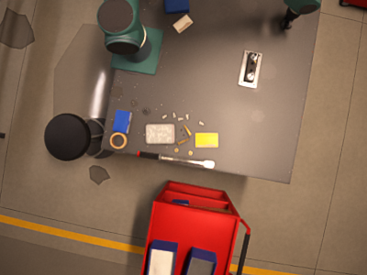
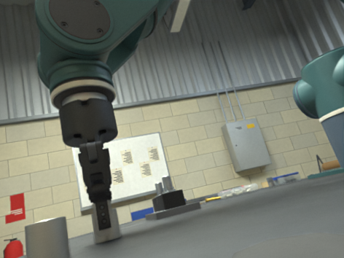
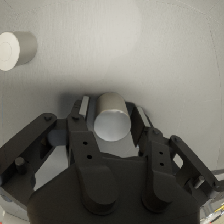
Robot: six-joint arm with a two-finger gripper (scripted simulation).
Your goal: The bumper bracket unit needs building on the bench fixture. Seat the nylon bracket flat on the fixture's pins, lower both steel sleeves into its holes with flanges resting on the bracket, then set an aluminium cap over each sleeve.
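Note:
An aluminium cap point(image 3: 111, 120) stands on the bench, partly hidden behind a finger in the low side view point(image 2: 106, 227). My gripper point(image 3: 112, 114) is lowered around this cap and is open, holding nothing. A second aluminium cap point(image 3: 15, 50) stands apart to the left point(image 2: 47, 237). Far across the bench sits the fixture point(image 2: 173, 206) with the dark nylon bracket on it point(image 1: 250, 68). Two steel sleeves point(image 2: 164, 185) stand up out of the bracket.
Behind the bench is a brick wall with a whiteboard point(image 2: 125, 165) and a grey cabinet point(image 2: 246, 144). The base of my teal arm point(image 2: 324, 105) stands at the right. Small parts, a yellow block point(image 1: 206, 140) and a wrench point(image 1: 176, 159) lie near the bench's edge. A red cart point(image 1: 195, 229) stands beside it.

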